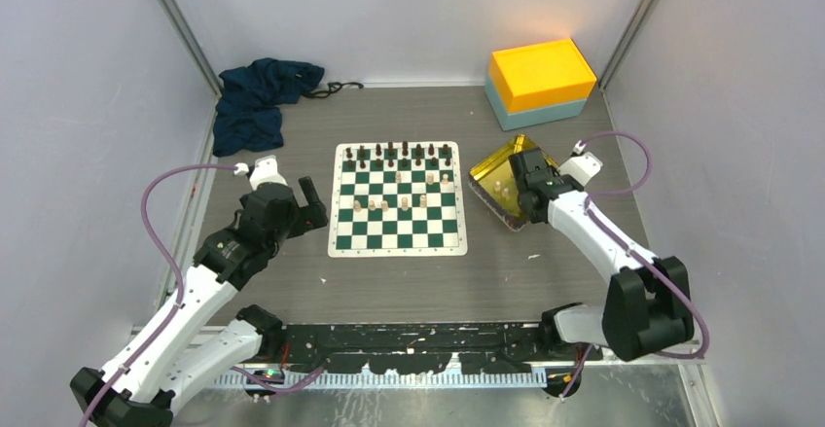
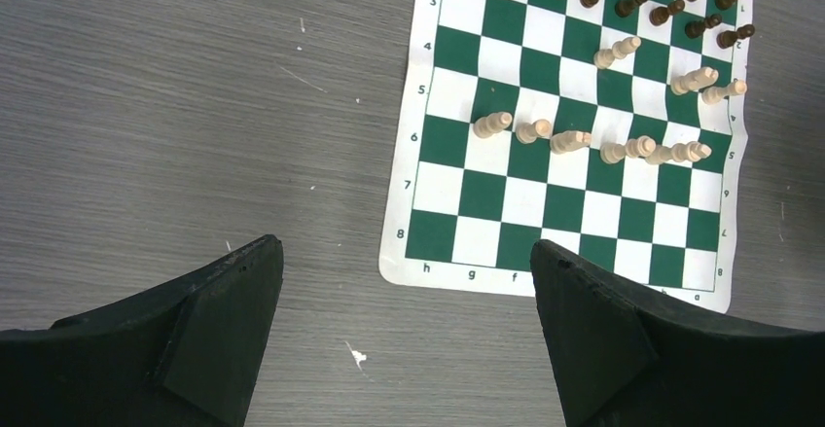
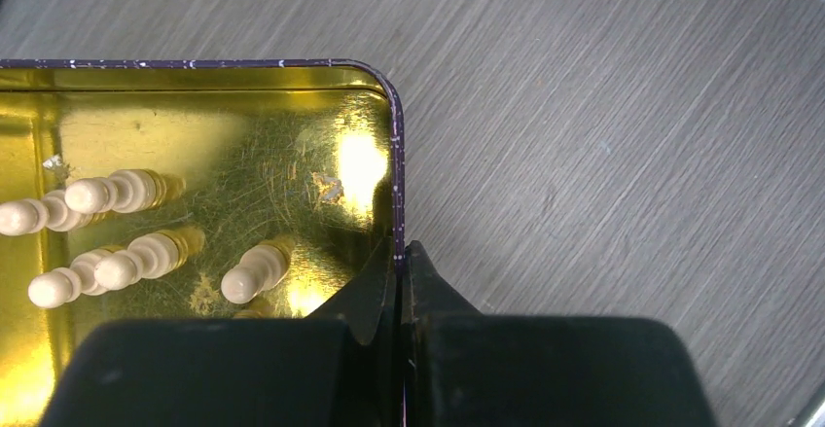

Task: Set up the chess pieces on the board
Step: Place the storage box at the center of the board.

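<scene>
Tabletop (image 1: 506,281) of grey woodgrain is carrying everything, with the board (image 1: 399,237) lying flat at its middle. Just right of the board, the gold tray (image 1: 491,162) is sitting turned corner-on to it. The right gripper (image 3: 399,252) is pinching the tray's side wall near a corner, one finger inside and one outside, closed tight on the thin rim. The left gripper (image 2: 404,247) is hanging over bare table left of the board, its fingers spread wide and holding nothing. About five chess pieces (image 3: 255,269) are standing upright in the tray. Others are standing scattered across the board's middle rows, none on the near home ranks. Black pieces (image 1: 399,152) are lining the far rows.

Trouble is most likely coming from that pinch. The wall is looking thin and slick, so the tray is liable to pivot or slip if raised by one edge. The rounded pieces inside are free to topple, so any tilt is risking a spill onto the table. Dragging the tray leftward is also endangering the nearest standing pieces.
</scene>
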